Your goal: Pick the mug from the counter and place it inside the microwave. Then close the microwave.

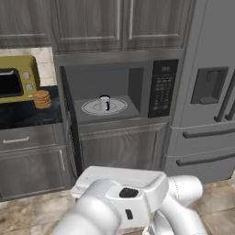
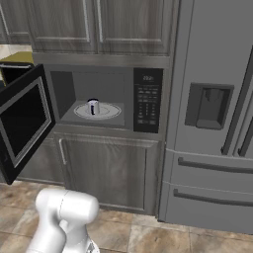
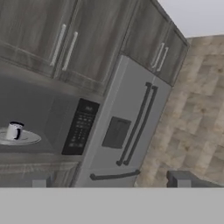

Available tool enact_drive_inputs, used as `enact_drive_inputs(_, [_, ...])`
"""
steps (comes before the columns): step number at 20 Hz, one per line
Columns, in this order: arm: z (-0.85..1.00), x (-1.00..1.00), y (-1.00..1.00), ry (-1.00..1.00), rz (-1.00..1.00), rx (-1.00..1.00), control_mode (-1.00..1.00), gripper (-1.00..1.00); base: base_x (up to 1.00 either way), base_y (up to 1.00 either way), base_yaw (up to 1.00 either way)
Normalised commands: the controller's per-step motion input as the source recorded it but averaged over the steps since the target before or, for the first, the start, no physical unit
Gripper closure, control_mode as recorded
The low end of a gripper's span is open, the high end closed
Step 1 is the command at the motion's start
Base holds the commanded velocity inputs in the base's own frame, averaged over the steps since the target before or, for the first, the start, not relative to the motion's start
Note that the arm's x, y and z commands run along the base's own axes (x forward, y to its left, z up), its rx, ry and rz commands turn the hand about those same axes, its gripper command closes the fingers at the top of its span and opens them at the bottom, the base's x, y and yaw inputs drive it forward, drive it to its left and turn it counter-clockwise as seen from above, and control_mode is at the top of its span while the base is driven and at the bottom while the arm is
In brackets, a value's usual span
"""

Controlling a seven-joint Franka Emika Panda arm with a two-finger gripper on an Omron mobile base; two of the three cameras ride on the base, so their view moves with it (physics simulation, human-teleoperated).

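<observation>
The kitchen has grey wood-grain cabinets [image 1: 87, 23] above and below, a tiled floor [image 2: 143, 237], and a tall grey refrigerator [image 2: 212, 113] on the right side. On the left, the black counter [image 1: 23, 114] with thin white veins carries a mustard-yellow toaster oven [image 1: 17, 79], and a stack of brown biscuits [image 1: 41, 99] stands just beside the oven on its right.

Between the counter and the refrigerator is the built-in microwave [image 1: 163, 87]. Its door [image 2: 22, 123] is swung wide open to the left, so the grey cavity is visible. The black keypad panel [image 2: 147, 100] is on the right side of the cavity. The mug [image 1: 104, 103] stands upright inside the microwave, on the white round turntable [image 1: 120, 108], close to its middle. The mug is white with a dark rim, and in the left base view its dark handle points to the right.

The white arm [image 1: 119, 202] is low and near, in front of the lower cabinets, well apart from the microwave. In the hand view the two finger tips [image 3: 178, 180] of the end effector [image 3: 109, 183] stand far apart at the bottom edge, so it is released and grasps nothing.
</observation>
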Motion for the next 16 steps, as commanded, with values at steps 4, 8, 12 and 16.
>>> enact_drive_inputs(4, [-0.05, 0.03, 0.18, 0.01, -0.11, -0.04, -1.0, -1.0, 0.0, 0.0, 0.0])
enact_drive_inputs(8, [-0.27, 0.24, 0.06, 0.0, -0.1, -0.06, -1.0, -1.0, 0.0, 0.0, 0.0])
enact_drive_inputs(12, [-0.29, 0.29, 0.19, 0.0, -0.08, -0.05, -1.0, -1.0, 0.0, 0.0, 0.0])
enact_drive_inputs(16, [-0.25, 0.24, 0.36, 0.0, -0.05, -0.06, -1.0, -1.0, 0.0, 0.0, 0.0])
